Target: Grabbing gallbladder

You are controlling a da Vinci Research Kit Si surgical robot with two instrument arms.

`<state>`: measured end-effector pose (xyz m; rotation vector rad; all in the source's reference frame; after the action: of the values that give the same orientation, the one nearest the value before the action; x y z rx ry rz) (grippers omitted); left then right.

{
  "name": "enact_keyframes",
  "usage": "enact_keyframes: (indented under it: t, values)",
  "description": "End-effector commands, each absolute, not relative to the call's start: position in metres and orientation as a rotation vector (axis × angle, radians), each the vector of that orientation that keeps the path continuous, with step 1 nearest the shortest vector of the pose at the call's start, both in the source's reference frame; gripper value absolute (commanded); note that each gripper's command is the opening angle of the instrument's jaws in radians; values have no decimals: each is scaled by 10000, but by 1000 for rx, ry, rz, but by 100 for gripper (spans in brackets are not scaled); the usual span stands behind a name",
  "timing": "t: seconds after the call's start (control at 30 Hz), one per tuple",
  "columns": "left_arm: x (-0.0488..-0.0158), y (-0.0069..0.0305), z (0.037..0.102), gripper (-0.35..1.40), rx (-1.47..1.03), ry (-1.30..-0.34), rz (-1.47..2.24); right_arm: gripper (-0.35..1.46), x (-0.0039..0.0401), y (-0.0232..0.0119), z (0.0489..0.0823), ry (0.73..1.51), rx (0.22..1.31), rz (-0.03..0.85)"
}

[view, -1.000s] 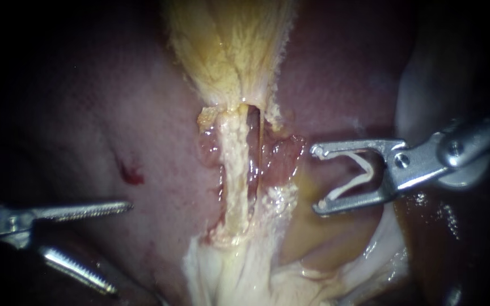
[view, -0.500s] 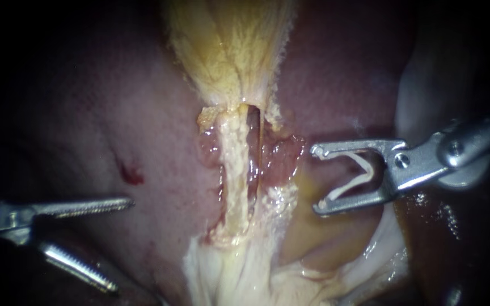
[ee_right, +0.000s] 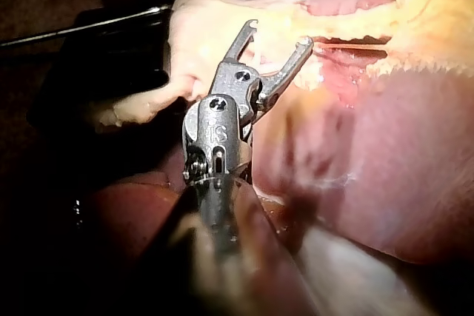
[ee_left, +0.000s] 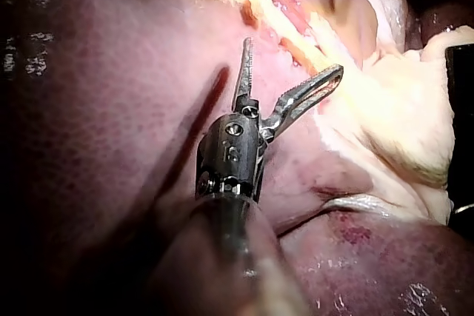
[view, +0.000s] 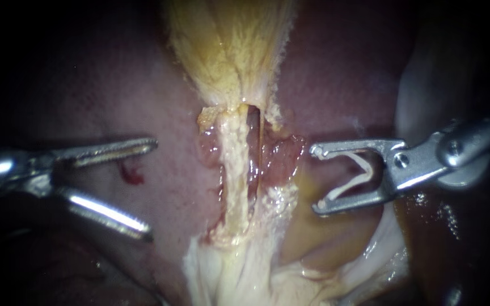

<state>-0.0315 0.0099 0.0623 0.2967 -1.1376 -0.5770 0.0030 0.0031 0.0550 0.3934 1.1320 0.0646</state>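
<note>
The yellowish gallbladder (view: 228, 51) narrows down into a pale strand of tubes (view: 233, 170) at the centre of the endoscope view. My left instrument (view: 150, 188) hovers over the liver (view: 86, 96) left of that strand. Its toothed jaws are open wide, hold nothing, and stand either side of a small red spot (view: 133, 177). My right instrument (view: 317, 179) stands just right of the strand, jaws open, with a white clip (view: 358, 173) seated between them. The left wrist view shows my left instrument (ee_left: 292, 57) open above the liver (ee_left: 111, 109). The right wrist view shows my right instrument (ee_right: 278, 33) open.
Pale fatty tissue (view: 228, 277) spreads below the strand and shows beside my left instrument's jaws (ee_left: 400, 109). Raw pink tissue (view: 282, 156) lies between the strand and my right instrument. Dark brown liver (view: 449, 226) lies under the right shaft.
My left instrument has moved up and to the right, nearer the strand, and its jaws have stayed about as open as before. My right instrument and its clip have stayed still.
</note>
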Motion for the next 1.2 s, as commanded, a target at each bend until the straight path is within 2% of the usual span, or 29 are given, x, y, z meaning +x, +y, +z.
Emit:
enact_keyframes:
  t: [0.03, 0.27, 0.53, 1.03, 1.2]
  values:
    - [-317, 105, 627, 93, 295, -1139, -593, 46, 30, 31, 550, 1132, 393, 65]
    - [-332, 127, 646, 86, 263, -1150, -638, 46, 31, 31, 550, 1131, 393, 65]
    - [-354, 131, 648, 79, 266, -1165, -644, 46, 31, 31, 551, 1131, 392, 66]
    - [-369, 140, 655, 68, 262, -1163, -650, 46, 32, 31, 550, 1131, 392, 66]
    - [-371, 144, 661, 53, 263, -1163, -650, 46, 33, 32, 551, 1131, 392, 66]
